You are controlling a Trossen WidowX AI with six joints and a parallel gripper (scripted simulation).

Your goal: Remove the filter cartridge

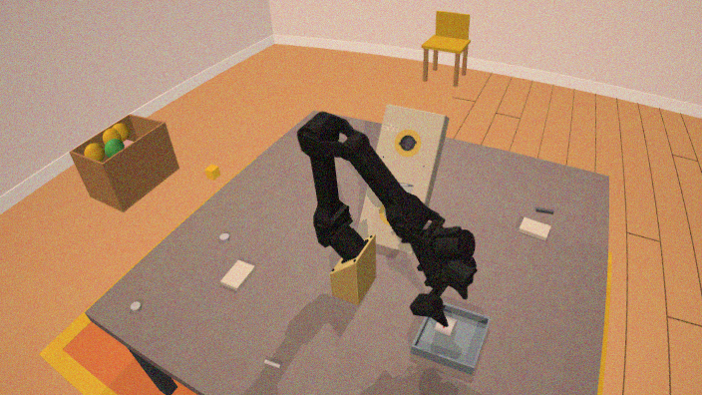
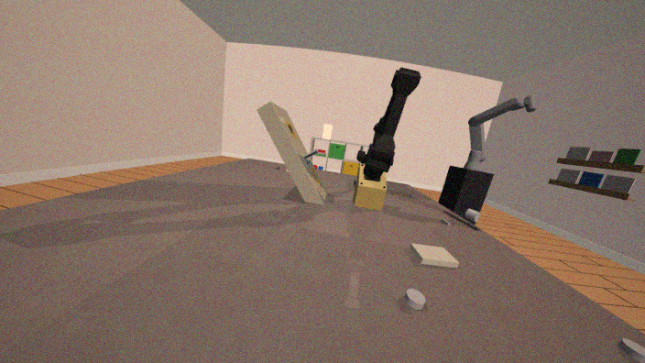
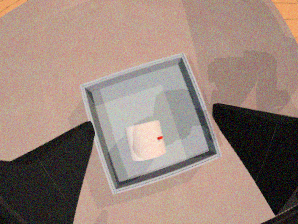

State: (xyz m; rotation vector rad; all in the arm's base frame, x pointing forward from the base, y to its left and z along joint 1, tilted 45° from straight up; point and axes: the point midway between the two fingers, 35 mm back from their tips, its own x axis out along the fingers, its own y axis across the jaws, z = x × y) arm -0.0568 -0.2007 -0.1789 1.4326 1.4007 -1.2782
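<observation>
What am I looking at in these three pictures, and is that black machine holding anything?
The black machine is a jointed robot arm bolted to a yellow base on a grey table. Its tip is a gripper: two fingers that pinch things.

One picture looks down from above, one looks across the table from low at its side, and one comes from a camera on the arm's wrist, looking down between the two dark fingers.

The gripper is open and holds nothing. Below it a pale cartridge lies in a shallow grey tray. The leaning beige panel has a round yellow-ringed hole with nothing in it. A few flat pale blocks and small discs also lie on the table.
</observation>
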